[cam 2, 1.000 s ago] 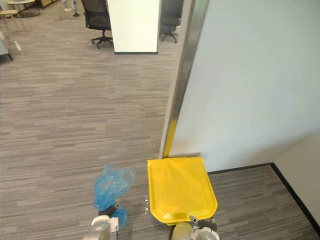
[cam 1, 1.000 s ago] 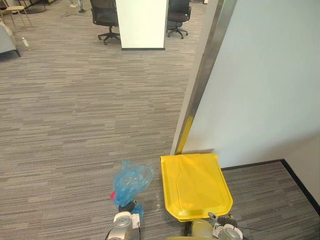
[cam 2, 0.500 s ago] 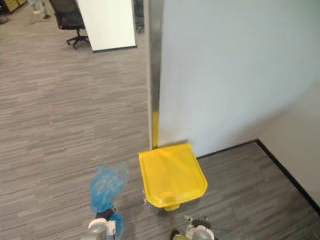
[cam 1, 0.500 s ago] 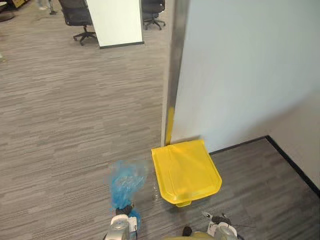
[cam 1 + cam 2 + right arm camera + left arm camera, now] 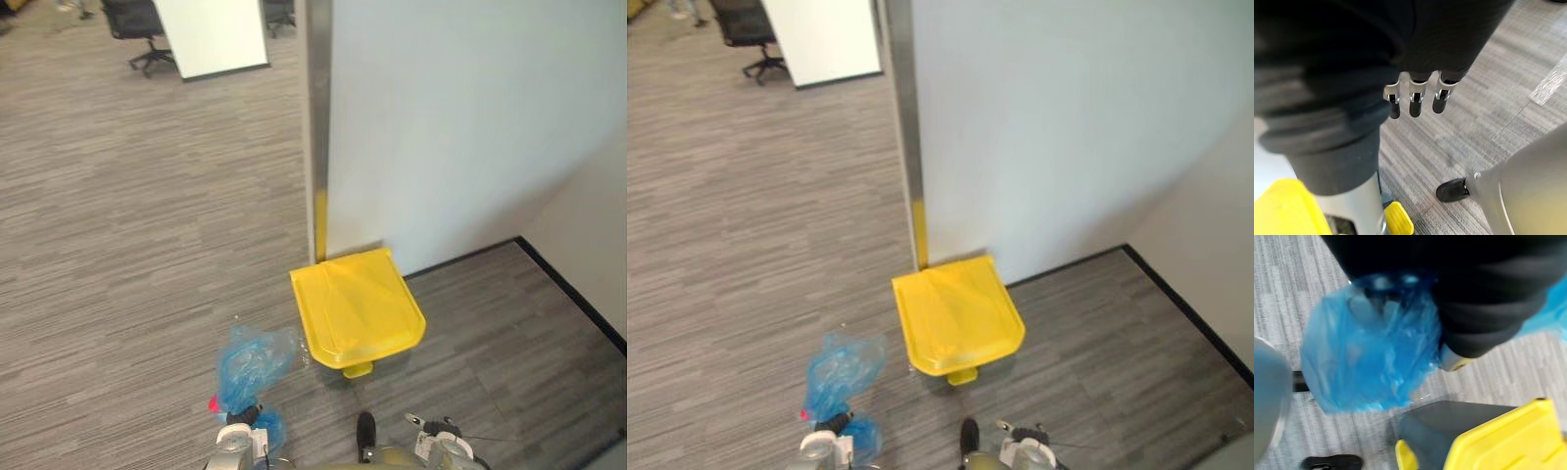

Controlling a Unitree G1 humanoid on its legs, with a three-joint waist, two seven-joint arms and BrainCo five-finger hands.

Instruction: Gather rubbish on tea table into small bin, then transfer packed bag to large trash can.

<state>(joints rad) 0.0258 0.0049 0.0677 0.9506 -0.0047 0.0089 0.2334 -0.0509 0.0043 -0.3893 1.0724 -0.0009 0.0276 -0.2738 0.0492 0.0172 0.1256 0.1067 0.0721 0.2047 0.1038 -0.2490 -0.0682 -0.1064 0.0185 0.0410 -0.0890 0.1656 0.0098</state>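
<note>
The left hand [image 5: 238, 448] grips the gathered neck of the crinkled, translucent blue plastic bag [image 5: 253, 362], which hangs clear of the grey striped carpet [image 5: 127, 225], just beside the large trash can [image 5: 1430, 431]. The can has a dark grey body, a smooth, closed yellow lid [image 5: 359, 307] and a yellow pedal [image 5: 358, 369]. The right hand [image 5: 1414, 98] hangs empty, with straight fingers.

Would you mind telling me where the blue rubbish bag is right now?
In the left eye view the blue bag sits low and left of centre, gripped by the left hand, just left of the yellow-lidded trash can by the wall.
</note>
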